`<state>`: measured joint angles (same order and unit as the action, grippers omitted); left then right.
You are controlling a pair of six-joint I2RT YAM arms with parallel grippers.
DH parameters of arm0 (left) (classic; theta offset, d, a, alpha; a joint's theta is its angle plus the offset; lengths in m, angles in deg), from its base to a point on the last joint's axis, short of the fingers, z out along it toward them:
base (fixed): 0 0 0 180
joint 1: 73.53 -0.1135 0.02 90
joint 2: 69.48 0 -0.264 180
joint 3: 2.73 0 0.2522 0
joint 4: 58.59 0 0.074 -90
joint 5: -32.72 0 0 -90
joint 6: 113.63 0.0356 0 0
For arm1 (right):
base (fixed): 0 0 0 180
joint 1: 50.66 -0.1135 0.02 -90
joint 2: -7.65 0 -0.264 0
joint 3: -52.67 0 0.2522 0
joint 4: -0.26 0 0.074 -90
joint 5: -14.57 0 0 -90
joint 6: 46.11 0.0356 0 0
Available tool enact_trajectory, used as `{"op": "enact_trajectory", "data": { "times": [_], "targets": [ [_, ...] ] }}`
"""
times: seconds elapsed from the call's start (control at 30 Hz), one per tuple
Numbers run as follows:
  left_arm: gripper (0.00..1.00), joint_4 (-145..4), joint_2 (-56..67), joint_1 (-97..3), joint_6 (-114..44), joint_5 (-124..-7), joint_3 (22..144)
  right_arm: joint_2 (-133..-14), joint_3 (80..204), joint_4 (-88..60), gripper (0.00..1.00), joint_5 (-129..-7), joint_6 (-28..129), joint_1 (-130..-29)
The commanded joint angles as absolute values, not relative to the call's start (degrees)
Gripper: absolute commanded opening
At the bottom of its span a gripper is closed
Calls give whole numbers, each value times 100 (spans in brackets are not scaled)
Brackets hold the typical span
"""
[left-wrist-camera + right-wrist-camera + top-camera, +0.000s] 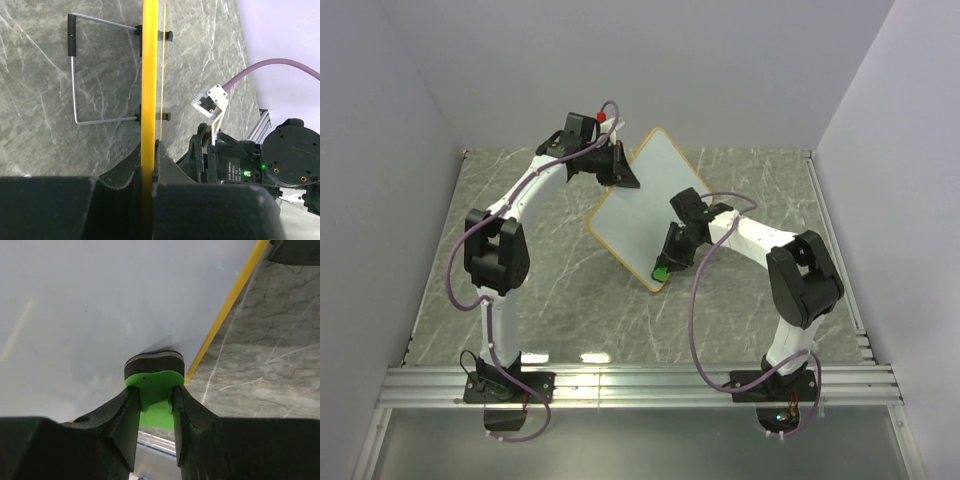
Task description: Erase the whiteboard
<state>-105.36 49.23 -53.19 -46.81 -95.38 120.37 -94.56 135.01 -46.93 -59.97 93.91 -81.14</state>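
Note:
The whiteboard [642, 205], white with a thin orange-yellow rim, is held tilted above the table, and its face shows no marks. My left gripper [620, 172] is shut on its upper left edge. The left wrist view shows the whiteboard's rim [148, 75] edge-on, pinched between the left gripper's [150, 152] jaws. My right gripper [666, 262] is shut on the green eraser [661, 272] at the board's lower corner. In the right wrist view, the eraser [155, 385] presses its dark felt against the whiteboard [100, 300] near the rim, clamped in the right gripper [156, 397].
A bent wire stand [75, 75] with black clips [166, 35] lies on the table. The grey marble table [560, 290] is enclosed by white walls, with metal rails [640, 385] along its near edge. A small red thing [603, 117] shows behind the left wrist.

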Motion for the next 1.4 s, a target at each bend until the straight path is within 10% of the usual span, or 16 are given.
{"op": "enact_trajectory", "data": {
  "times": [0.0, 0.27, 0.33, 0.37, 0.47, 0.93, 1.37],
  "targets": [
    [0, -11199, 4891, -4989, -4561, -9032, 11791, -9430, 13709, -4408, 0, -6409, 9346, -8116],
    [0, -11172, 4864, -4989, -4640, -8988, 11799, -9044, 15089, -5181, 3, -6830, 9039, -7730],
    [0, -11190, 4891, -4989, -4657, -8936, 11861, -8799, 15203, -5514, 41, -7050, 8959, -7424],
    [0, -11207, 4926, -4989, -4675, -8936, 11930, -8684, 15186, -5603, 78, -7260, 8881, -7274],
    [0, -11286, 5022, -4989, -4710, -8909, 12167, -8166, 14854, -5788, 97, -7498, 8653, -6721],
    [0, -11234, 5664, -5086, -5035, -9015, 13337, -6486, 12489, -5745, 97, -7623, 8274, -6103],
    [0, -11075, 5884, -5068, -5149, -9129, 13250, -7696, 13040, -3767, 89, -6242, 8353, -6103]
  ]
}}
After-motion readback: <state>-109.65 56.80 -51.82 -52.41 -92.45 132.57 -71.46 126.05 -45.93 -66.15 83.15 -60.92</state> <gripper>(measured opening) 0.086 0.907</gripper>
